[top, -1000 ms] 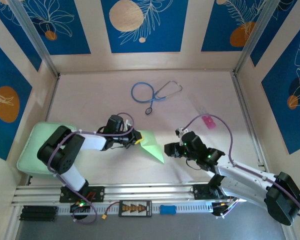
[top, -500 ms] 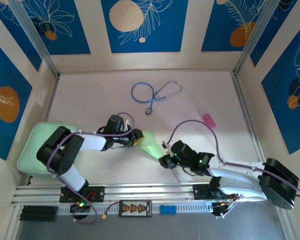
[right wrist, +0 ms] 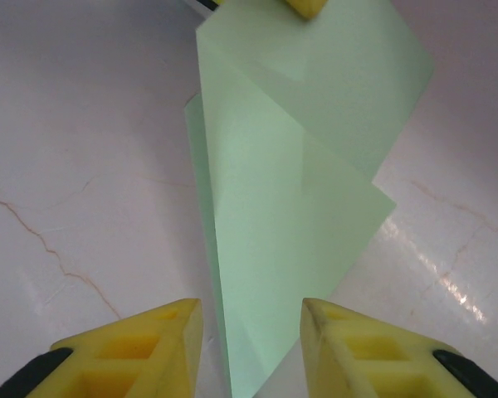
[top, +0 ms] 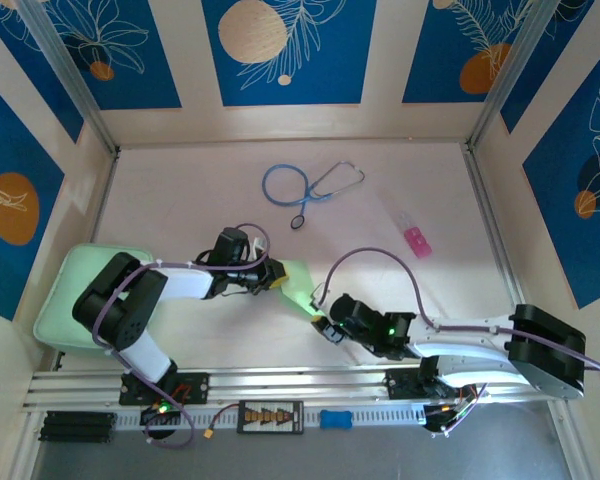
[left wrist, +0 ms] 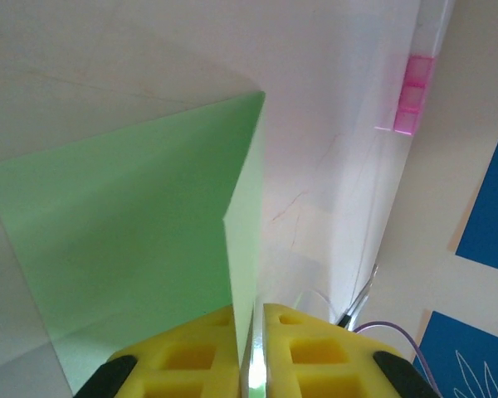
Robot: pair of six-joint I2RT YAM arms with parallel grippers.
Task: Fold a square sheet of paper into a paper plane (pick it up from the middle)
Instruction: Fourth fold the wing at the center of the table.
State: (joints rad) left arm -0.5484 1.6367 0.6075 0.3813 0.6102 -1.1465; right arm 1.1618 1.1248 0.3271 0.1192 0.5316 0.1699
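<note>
The square sheet of paper is pale green and folded into a pointed paper plane lying on the table between both arms. My left gripper is at its wide back end. In the left wrist view the yellow fingers of the left gripper are shut on an upright fold of the paper plane. My right gripper is at the plane's pointed near end. In the right wrist view the right gripper stands open, its fingers astride the narrow tip of the paper plane without touching it.
A blue stethoscope lies at the back of the table. A pink-tipped clear item lies to the right, also seen as the pink item. A shallow mint-green tray sits at the left edge. A metal rail runs along the near edge.
My right arm has swung left and nearer, bringing its gripper to the plane's tip with its jaws narrower. The left gripper has stayed at the plane's back end.
</note>
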